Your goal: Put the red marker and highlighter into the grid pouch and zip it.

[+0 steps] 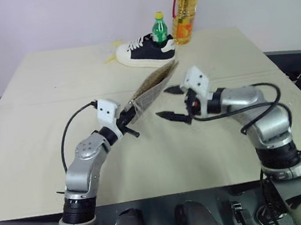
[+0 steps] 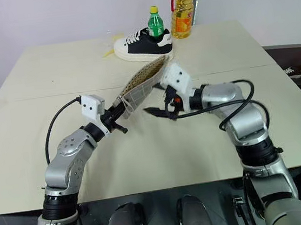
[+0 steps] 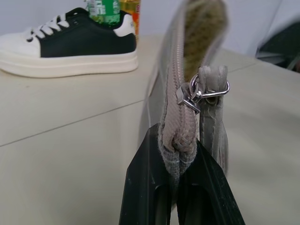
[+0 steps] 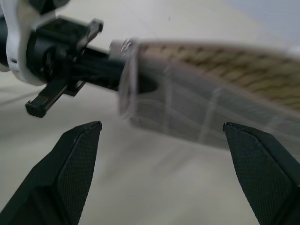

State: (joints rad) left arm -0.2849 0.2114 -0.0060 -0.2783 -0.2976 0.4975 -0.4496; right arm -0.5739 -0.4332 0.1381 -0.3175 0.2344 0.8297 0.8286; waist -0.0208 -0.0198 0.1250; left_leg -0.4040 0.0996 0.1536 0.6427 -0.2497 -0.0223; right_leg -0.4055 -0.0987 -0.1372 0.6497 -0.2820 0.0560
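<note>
The grid pouch (image 1: 153,88) hangs in the air over the middle of the table, slanting up and away from me. My left gripper (image 1: 130,114) is shut on its near end, with both black fingers (image 3: 145,187) clamped on the fabric seam. The metal zipper pull (image 3: 202,91) sits just past that grip. A brown woven surface shows along the pouch's upper edge. My right gripper (image 1: 163,102) is open just right of the pouch, with its jaws wide and nothing between them. The red marker and the highlighter are out of view.
A black and white shoe (image 1: 144,52) lies at the back of the beige table (image 1: 42,119). A green bottle (image 1: 159,29) stands in its opening and a tall bottle of yellow oil (image 1: 185,11) stands behind it. A pale yellow scrap (image 1: 112,51) lies beside the shoe.
</note>
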